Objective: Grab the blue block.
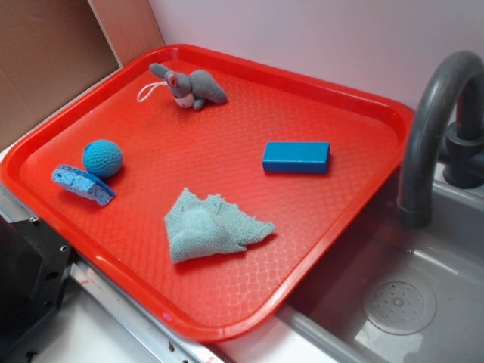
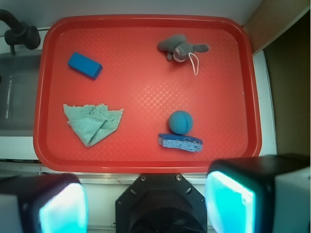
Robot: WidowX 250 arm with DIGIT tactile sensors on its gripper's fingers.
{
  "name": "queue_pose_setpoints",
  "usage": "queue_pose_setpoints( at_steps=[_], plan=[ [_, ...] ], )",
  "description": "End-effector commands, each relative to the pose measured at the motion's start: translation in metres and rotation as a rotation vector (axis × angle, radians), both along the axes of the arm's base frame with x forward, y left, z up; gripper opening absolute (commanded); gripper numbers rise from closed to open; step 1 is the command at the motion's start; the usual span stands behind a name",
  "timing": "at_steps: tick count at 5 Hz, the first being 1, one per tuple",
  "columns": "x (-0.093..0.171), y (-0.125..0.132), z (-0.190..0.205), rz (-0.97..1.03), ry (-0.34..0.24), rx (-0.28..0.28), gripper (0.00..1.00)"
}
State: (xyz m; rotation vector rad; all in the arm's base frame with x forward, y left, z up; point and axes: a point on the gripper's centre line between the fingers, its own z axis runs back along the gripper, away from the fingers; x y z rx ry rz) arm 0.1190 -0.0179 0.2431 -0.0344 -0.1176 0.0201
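**Desk:** What sits on the red tray [image 1: 318, 249] in the exterior view?

**Photographer:** Five things. The blue block [image 1: 296, 157] lies flat toward 3 o'clock of the tray's middle, long side running roughly across the frame, touching nothing. A crumpled pale-green cloth [image 1: 208, 227] lies near 6 o'clock, well apart from the block. At 9 o'clock a teal crocheted ball [image 1: 102, 158] rests just beside a light-blue sponge wedge [image 1: 82, 184]; the two look to be touching. A grey stuffed toy [image 1: 189, 87] with a white loop of cord lies near 12 o'clock.

**Desk:** And off the tray?

**Photographer:** The tray overhangs a grey sink [image 1: 423, 302], with a dark curved faucet [image 1: 435, 121] rising at the frame's 3 o'clock edge. A pale wall stands behind the tray, and brown cardboard shows at upper left.

**Desk:** Where is the hand [image 2: 146, 204]?

**Photographer:** Only the wrist view shows it. The two fingers [image 2: 58, 206] fill the bottom corners of that frame, spread wide with the dark mount between them, holding nothing. They hang high over the tray's near rim, over the strip of pale tabletop [image 2: 97, 177] beside it.

**Desk:** The block from there?

**Photographer:** In the wrist view the blue block [image 2: 85, 65] sits at about 10 o'clock of the tray, angled, well apart from the hand. The cloth [image 2: 92, 123] is at 8 o'clock, the ball [image 2: 181, 122] and sponge wedge [image 2: 180, 142] together near 5 o'clock, and the toy [image 2: 181, 48] near 1 o'clock. The faucet [image 2: 19, 34] shows in the upper left corner.
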Motion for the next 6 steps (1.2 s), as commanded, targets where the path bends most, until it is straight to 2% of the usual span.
queue_pose_setpoints(
  at_steps=[1, 2, 3, 4, 5, 6],
  plan=[
    [0.0, 0.0, 0.0, 0.0, 0.0, 0.0, 1.0],
    [0.017, -0.005, -0.005, -0.088, -0.002, 0.052, 1.0],
    [0.029, -0.015, -0.006, -0.189, -0.048, 0.122, 1.0],
    [0.055, -0.025, -0.023, -0.332, -0.066, 0.117, 1.0],
    [0.084, -0.04, -0.04, -0.458, -0.159, 0.126, 1.0],
    [0.117, -0.045, -0.059, -0.536, -0.179, 0.105, 1.0]
  ],
)
